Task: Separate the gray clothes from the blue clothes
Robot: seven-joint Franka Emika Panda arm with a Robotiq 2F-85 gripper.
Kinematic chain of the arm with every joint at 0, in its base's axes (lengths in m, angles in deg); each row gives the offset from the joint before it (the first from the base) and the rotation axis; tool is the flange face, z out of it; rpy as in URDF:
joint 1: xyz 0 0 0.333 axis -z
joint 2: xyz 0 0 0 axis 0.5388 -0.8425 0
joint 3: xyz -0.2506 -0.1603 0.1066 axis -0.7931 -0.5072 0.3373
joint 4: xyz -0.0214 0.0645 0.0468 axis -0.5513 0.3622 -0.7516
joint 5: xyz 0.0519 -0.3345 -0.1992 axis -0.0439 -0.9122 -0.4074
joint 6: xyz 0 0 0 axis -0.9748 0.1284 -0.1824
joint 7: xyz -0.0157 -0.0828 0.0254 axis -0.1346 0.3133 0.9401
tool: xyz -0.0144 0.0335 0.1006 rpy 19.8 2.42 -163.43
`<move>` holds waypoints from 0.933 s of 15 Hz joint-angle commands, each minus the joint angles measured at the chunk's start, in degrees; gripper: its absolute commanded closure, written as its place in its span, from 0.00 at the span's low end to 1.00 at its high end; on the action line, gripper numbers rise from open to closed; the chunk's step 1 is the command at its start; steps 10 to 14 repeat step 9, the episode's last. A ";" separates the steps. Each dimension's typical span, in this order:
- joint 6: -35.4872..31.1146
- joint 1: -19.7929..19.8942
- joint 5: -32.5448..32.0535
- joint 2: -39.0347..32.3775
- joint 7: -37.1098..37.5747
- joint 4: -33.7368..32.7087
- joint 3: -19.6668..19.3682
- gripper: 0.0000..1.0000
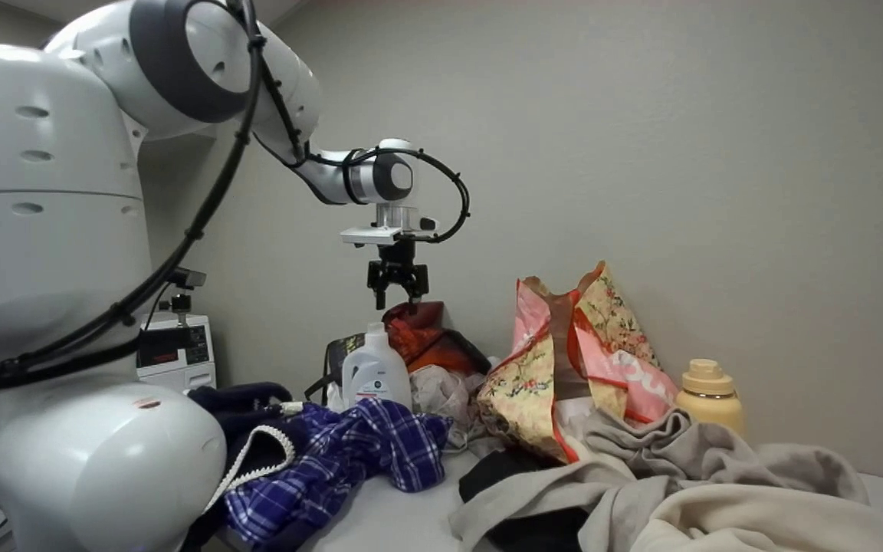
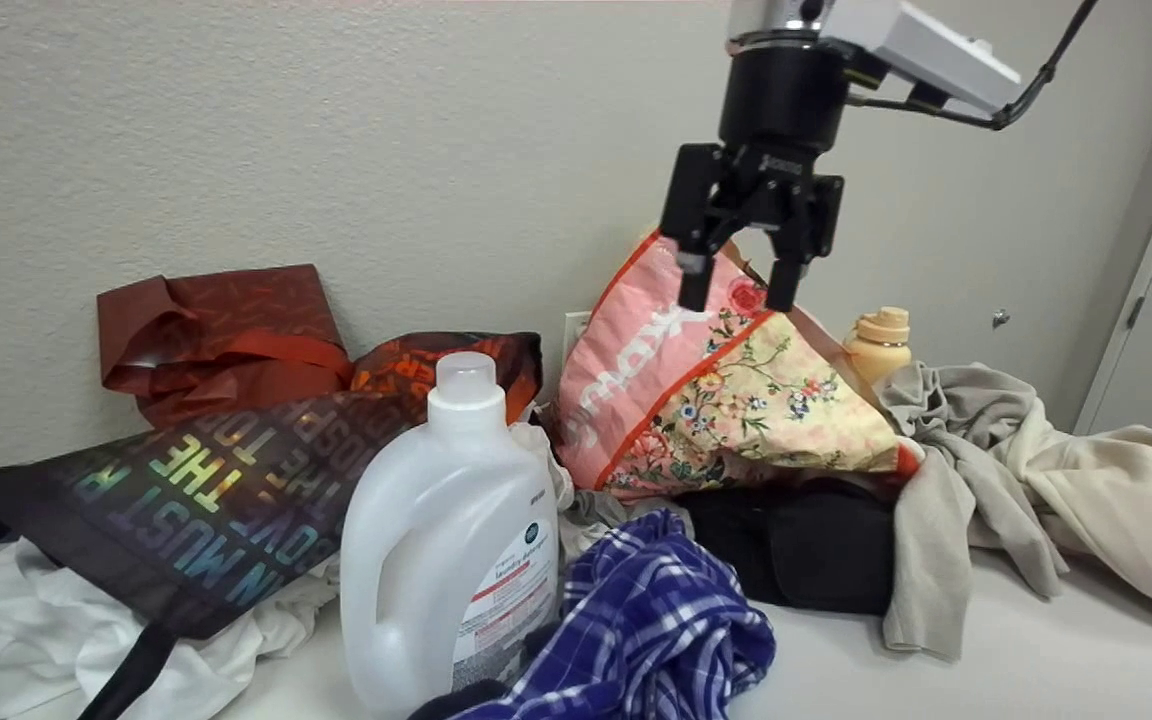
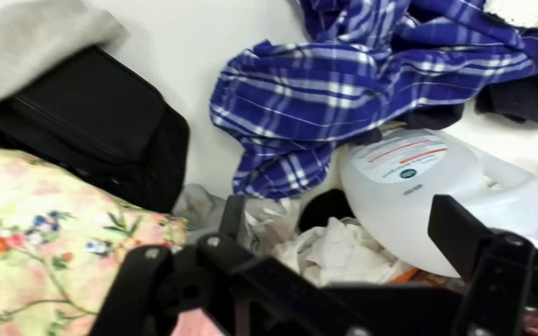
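Observation:
The gray clothes [image 1: 641,491] lie rumpled on the table beside the floral bag, with thick grayish-beige folds; they also show in an exterior view [image 2: 946,520] and at the wrist view's upper left [image 3: 40,42]. The blue-and-white plaid shirt [image 1: 388,437] lies bunched before the detergent jug, apart from the gray clothes; it fills the wrist view's upper middle [image 3: 297,98]. The dark navy garment [image 1: 246,399] lies next to the shirt, partly hidden by the arm. My gripper [image 2: 738,300] is open and empty, high above the table; its fingers are spread in the wrist view [image 3: 336,210].
A white detergent jug [image 2: 456,560] stands beside the plaid shirt. A pink-and-tan floral bag [image 2: 766,400] leans at the wall. A black pouch [image 2: 826,545] lies partly under the gray clothes. A yellow bottle [image 1: 710,399], red bag [image 2: 226,340] and dark lettered bag [image 2: 206,510] stand around.

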 commanded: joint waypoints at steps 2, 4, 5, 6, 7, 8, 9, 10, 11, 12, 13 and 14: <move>11.17 4.74 0.48 8.46 -3.63 2.78 -4.45 0.00; 14.71 6.40 0.29 10.57 -5.31 2.82 -6.29 0.00; 15.84 7.10 0.15 11.56 -5.87 3.12 -7.04 0.00; 17.55 7.61 0.78 12.23 -7.18 3.12 -7.90 0.00; 18.63 8.12 0.80 12.96 -7.86 3.46 -8.51 0.00; 19.58 8.55 0.55 13.68 -8.19 3.87 -8.97 0.00; 20.40 8.85 0.68 14.31 -8.48 4.28 -9.38 0.00; 20.40 8.85 0.68 14.31 -8.48 4.28 -9.38 0.00; 20.40 8.85 0.68 14.31 -8.48 4.28 -9.38 0.00; 20.40 8.85 0.68 14.31 -8.48 4.28 -9.38 0.00; 20.40 8.85 0.68 14.31 -8.48 4.28 -9.38 0.00; 20.40 8.85 0.68 14.31 -8.48 4.28 -9.38 0.00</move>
